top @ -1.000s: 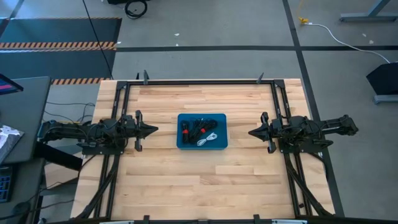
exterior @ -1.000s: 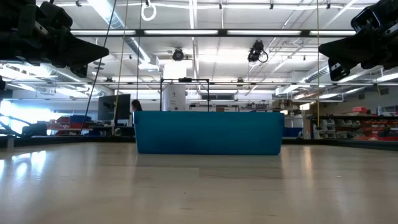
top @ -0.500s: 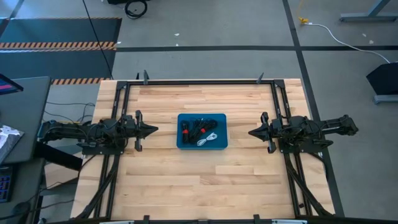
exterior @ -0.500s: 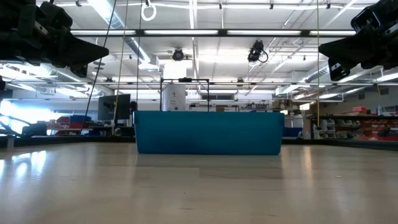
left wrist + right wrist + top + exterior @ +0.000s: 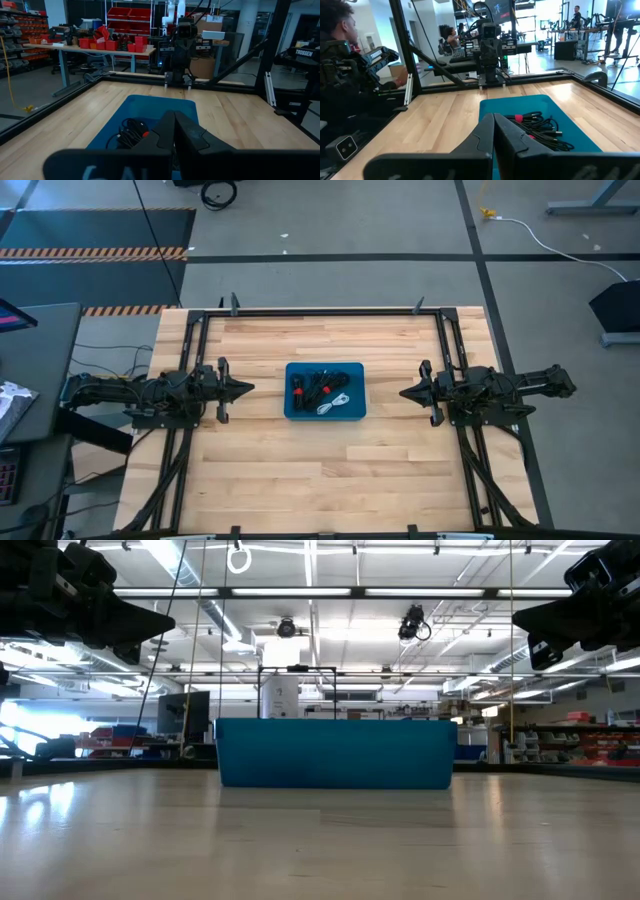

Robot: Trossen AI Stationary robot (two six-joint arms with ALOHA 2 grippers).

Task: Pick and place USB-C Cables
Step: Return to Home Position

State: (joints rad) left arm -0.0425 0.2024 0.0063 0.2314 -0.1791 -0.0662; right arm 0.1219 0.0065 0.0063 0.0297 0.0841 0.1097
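Note:
The blue tray [image 5: 354,375] sits flat at the table's middle. Inside it lie the USB-C cables: black bundles [image 5: 318,379], two with red bands [image 5: 298,388] [image 5: 326,388], and a white one [image 5: 337,403]. The left wrist view shows the black cables [image 5: 131,134], and the right wrist view shows them [image 5: 542,129] with a red band [image 5: 518,118]. In the low view the tray's wall [image 5: 335,753] hides them. My left gripper [image 5: 248,388] is shut, above the table left of the tray. My right gripper [image 5: 404,393] is shut, above the table right of it. Neither touches anything.
A black frame rail [image 5: 325,311] runs along the table's far edge, with rails down both sides. Bare wood lies between each gripper and the tray and in front of it [image 5: 325,470]. A long white cord [image 5: 540,235] lies on the floor beyond. A person [image 5: 335,20] is beside the table.

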